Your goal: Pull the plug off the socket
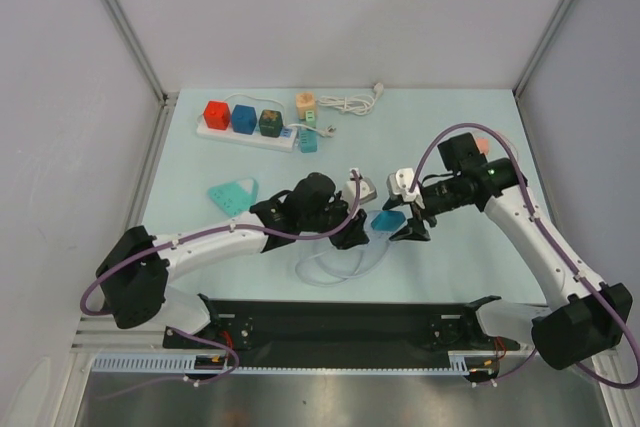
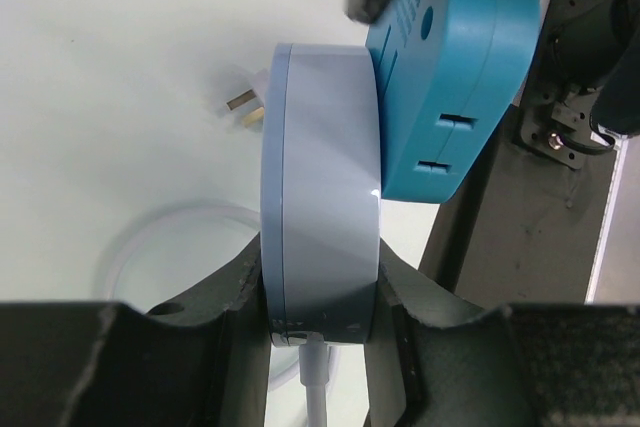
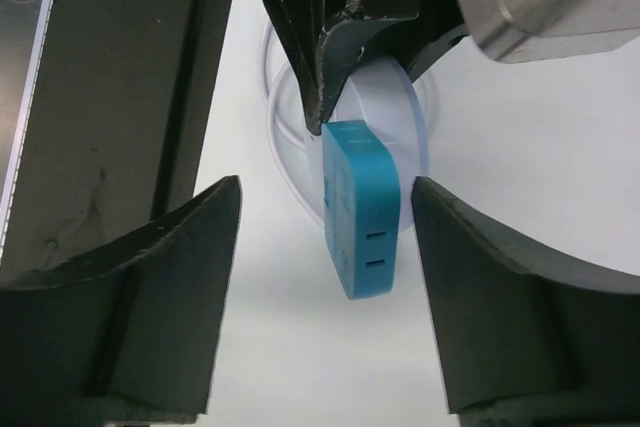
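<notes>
- Plug (image 3: 362, 209) sits tight against the face of the round socket (image 2: 322, 197), so by my reading nothing is pulled free yet
- left gripper (image 2: 320, 282) pinches the socket's rim between its jaws, near the table's middle
- right gripper (image 3: 325, 209) has its jaws spread either side of the plug, touching neither flank; closing and pulling are left
- pale blue table (image 1: 450, 127), power strip (image 1: 248, 132) at the far side, plain grey-white walls (image 1: 330, 7) around
</notes>
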Robot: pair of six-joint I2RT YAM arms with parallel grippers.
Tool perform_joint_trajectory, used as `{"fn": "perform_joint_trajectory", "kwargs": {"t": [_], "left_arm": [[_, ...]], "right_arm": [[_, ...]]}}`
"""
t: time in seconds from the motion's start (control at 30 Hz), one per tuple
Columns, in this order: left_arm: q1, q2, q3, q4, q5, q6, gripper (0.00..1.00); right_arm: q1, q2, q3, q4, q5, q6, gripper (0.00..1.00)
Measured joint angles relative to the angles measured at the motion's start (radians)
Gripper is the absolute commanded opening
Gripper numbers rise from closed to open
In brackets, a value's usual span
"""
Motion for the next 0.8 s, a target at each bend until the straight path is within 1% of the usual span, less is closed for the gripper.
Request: {"fn": "perform_joint_trajectory", "kwargs": {"t": [0.1,0.23,0.43,0.6,0.63,0.73,0.8], "left_arm": [[0.002,0.0,0.0,0.011,-0.01,-0.017,0.0],[0.019,-0.002,-0.015,0.066,-0.002,-0.067,0.0],[0.046,-0.011,-0.042,0.121,0.026,-0.143,0.0],[0.053,-0.011,-0.042,0.138,0.04,-0.198,0.0],[0.055,-0.011,-0.042,0.138,0.042,-0.209,0.0],[0.06,-0.011,-0.044,0.138,0.05,-0.245,0.0],[0.065,-0.011,-0.044,0.141,0.054,-0.269,0.0]], "right_arm": [[0.008,0.0,-0.011,0.007,0.013,0.012,0.64],[0.011,-0.011,-0.03,0.03,0.04,0.019,0.57],[0.011,-0.058,-0.049,0.102,0.069,0.053,0.4],[0.026,-0.101,-0.077,0.189,0.106,0.121,0.36],[0.031,-0.105,-0.08,0.204,0.117,0.132,0.34],[0.05,-0.104,-0.083,0.237,0.149,0.158,0.34],[0.063,-0.104,-0.084,0.25,0.169,0.171,0.36]]}}
